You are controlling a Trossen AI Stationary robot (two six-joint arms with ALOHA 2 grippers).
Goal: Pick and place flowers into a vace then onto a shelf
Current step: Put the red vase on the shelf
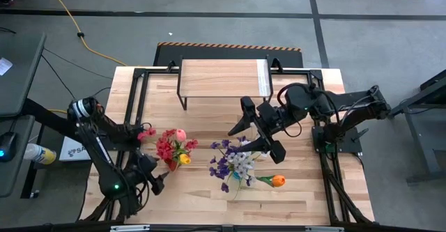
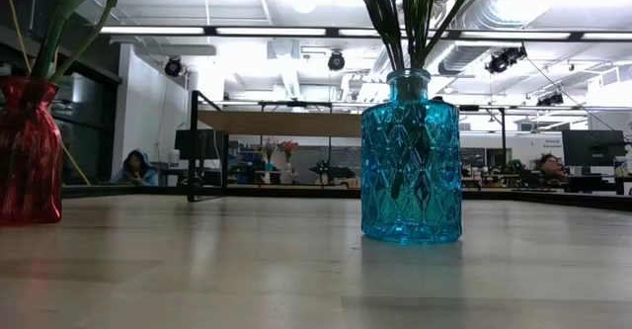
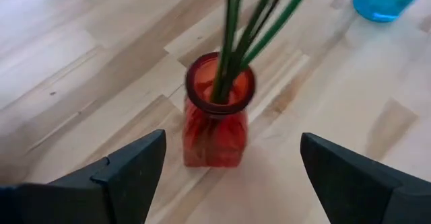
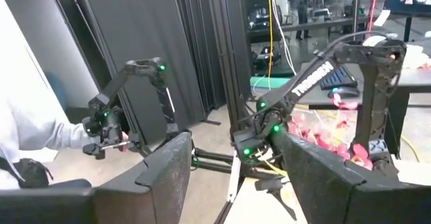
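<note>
A red vase (image 3: 215,120) stands on the table and holds green stems; in the high view its red, pink and yellow flowers (image 1: 172,147) show. My left gripper (image 3: 232,138) is open, slanting down toward it, one finger on either side of the vase and short of it, touching nothing; from above it (image 1: 156,178) is at the vase's near left. A blue vase (image 2: 410,161) holds purple and whitish sprays (image 1: 235,164), with an orange tulip (image 1: 277,180) beside them. The shelf (image 1: 224,77) stands at the table's far edge. My right gripper (image 1: 255,137) is open, raised high and level, with nothing between its fingers.
Bare wooden tabletop (image 1: 202,204) lies near the front edge, and more lies between the vases and the shelf. The black frames of the arm bases (image 1: 132,99) flank the table. A person's white sleeve (image 4: 27,133) shows in the room beyond.
</note>
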